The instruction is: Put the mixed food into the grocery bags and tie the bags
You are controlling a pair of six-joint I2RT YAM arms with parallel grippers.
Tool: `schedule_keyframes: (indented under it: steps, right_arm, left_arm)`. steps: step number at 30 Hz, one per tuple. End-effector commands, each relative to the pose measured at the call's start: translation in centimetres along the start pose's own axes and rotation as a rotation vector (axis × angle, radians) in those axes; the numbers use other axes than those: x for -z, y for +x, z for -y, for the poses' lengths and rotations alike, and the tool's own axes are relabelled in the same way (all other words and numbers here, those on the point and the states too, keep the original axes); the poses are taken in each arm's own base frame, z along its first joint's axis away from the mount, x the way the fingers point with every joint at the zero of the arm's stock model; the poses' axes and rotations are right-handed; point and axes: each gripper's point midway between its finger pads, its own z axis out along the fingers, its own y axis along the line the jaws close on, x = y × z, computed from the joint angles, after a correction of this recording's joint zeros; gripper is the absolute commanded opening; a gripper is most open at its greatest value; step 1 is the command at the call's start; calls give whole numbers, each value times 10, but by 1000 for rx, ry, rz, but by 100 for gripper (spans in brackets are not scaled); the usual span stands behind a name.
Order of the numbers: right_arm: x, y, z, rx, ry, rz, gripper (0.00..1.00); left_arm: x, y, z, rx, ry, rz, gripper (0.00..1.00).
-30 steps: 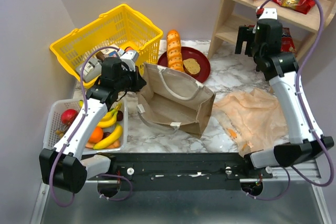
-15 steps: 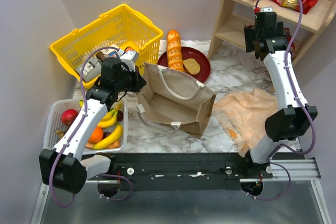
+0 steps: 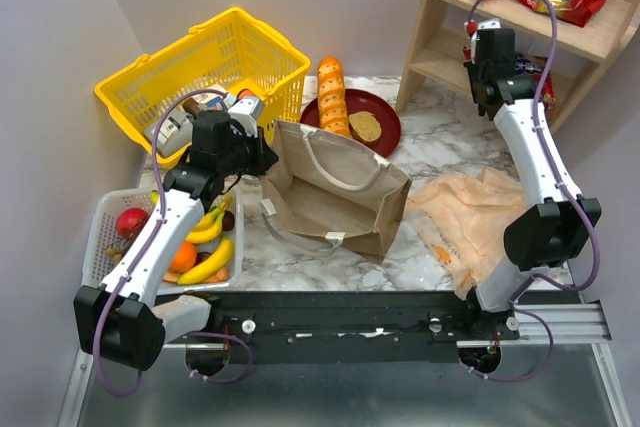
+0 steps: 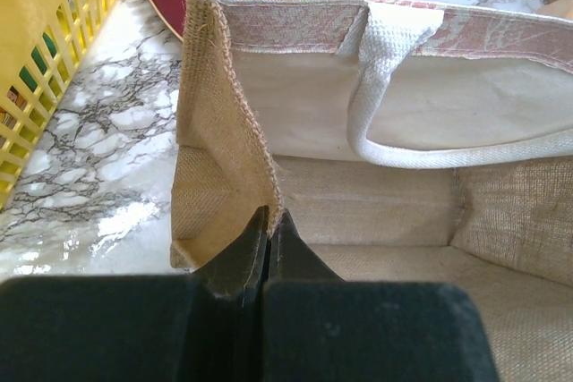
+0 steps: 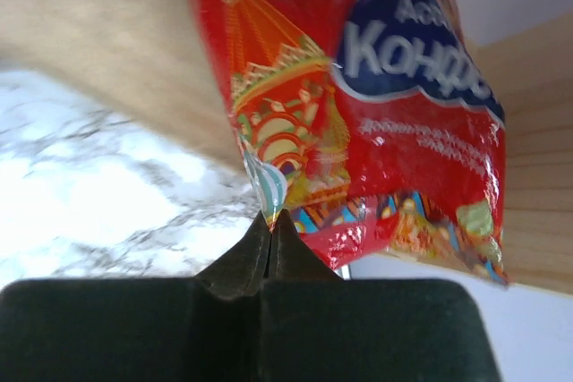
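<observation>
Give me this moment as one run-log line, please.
left gripper: shut on brown bag rim | right gripper: shut on red packet at shelf | plastic bag: lying flat

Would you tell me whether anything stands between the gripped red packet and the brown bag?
Nothing visible does. The right gripper pinches the red packet at the shelf; only bare table lies between it and the brown bag, which the left gripper holds open.
</observation>
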Motion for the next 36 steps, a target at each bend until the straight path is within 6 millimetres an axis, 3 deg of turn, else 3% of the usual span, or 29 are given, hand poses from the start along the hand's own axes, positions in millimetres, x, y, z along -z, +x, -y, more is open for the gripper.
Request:
schedule_keyframes:
  steps: [1,9,10,12,13,15,17,22,30,36]
  right_arm:
    - [73,-49,-27,52,-101,196,1]
    - [178,-70,-50,-20,-319,355,1]
    - [197,-76,-67,-22,-417,397,1]
    - [231,-88,-67,-58,-507,488,1]
    - [253,-94,-78,-64,-600,534,1]
    - [287,-107,-73,-103,-681,632,1]
    - [323,-119,-86,-125,-838,727,1]
    - [392,-131,-108,-124,-1086,889,1]
    - [447,-134,-135,-107,-1298,1002,1]
    - [461,-151,-117,-149,-1226,1078,1]
  left_arm:
    - [2,6,0,-20,-3,-7,0]
    - [1,7,1,-18,3,-8,0]
    - [1,7,1,-16,3,-10,0]
    - [0,7,1,-14,7,-12,0]
    - [-1,8,2,-11,16,-14,0]
    - [-1,8,3,-10,18,-13,0]
    - [-1,8,3,-9,18,-11,0]
    - [-2,9,0,-9,8,-16,0]
    - [-4,10,-4,-13,-9,-20,0]
    - [-6,11,-1,-5,8,-24,0]
